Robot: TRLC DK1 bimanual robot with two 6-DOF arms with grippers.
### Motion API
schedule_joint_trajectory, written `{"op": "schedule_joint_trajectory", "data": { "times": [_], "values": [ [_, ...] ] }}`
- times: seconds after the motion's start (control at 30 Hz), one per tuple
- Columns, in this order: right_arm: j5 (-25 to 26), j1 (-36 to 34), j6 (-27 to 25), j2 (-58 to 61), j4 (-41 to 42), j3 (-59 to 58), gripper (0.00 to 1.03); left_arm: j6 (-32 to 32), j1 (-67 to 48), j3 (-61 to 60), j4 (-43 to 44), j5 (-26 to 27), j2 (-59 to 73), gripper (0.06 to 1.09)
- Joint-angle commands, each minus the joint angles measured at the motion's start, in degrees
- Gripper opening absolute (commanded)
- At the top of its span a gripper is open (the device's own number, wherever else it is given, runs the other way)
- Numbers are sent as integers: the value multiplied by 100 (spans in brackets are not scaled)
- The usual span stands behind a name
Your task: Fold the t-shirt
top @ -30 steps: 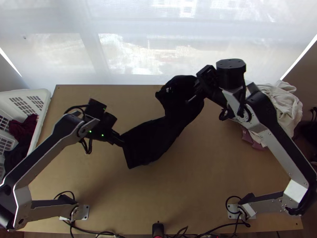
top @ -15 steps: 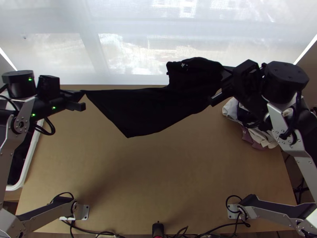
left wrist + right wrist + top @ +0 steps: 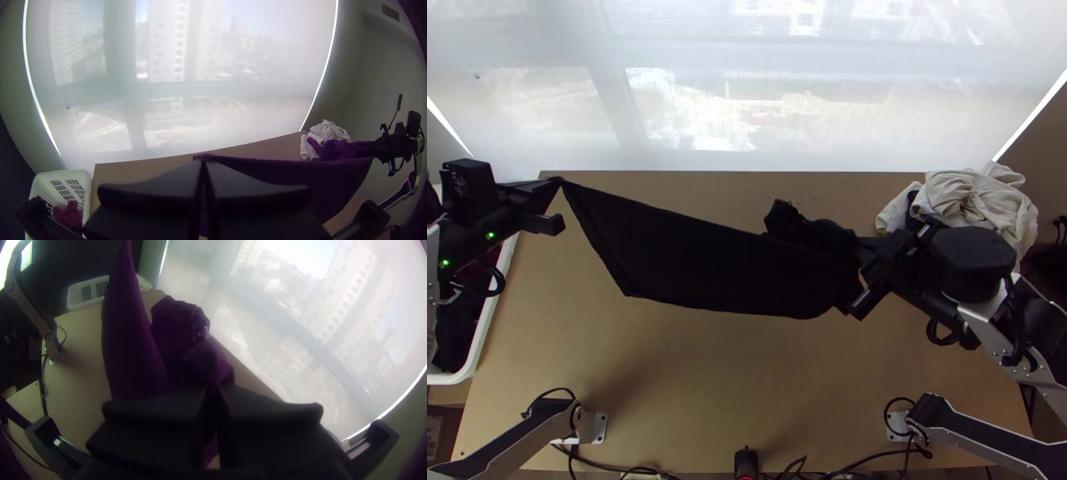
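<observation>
Basket (image 3: 43, 189) beside desk (image 3: 747, 384), laundry (image 3: 975, 196) at far right.
Left claw (image 3: 557, 184) clamps shirt (image 3: 707, 264) corner; right claw (image 3: 863, 252), near laundry, its bunched end.

White basket (image 3: 487, 324): set against the table's left edge, slotted sides, loaded with cloth.
Dark red cloth (image 3: 69, 214): bunched inside the basket.
Darker cloth (image 3: 455, 330): heaped in the basket, next to the dark red one.
Table (image 3: 707, 392): topped in light wood, far edge placed near the blind.
Off-white cloth pile (image 3: 979, 196): crumpled at the table's far right corner, dark piece (image 3: 913, 202) tucked at its side.
Blind (image 3: 747, 88): lowered, lit from behind; buildings (image 3: 178, 44) seen through it.
Small black device (image 3: 746, 462): placed mid near edge.
Cables (image 3: 615, 469): strung along the near edge.
Vent (image 3: 391, 12): mounted high on the wall.
</observation>
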Motion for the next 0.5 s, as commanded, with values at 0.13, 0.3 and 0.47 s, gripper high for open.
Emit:
{"op": "schedule_joint_trajectory", "data": {
  "times": [0.13,0.3,0.47],
  "values": [
    [-10,449,160,-555,-771,-1391,79,7,-493,-588,-356,69,-230,9],
    [-10,282,169,-555,-595,-1585,98,24,-511,-755,-365,60,-212,9],
    [-10,273,90,-520,-498,-1690,98,59,-529,-773,-338,60,-98,9]
  ]
}}
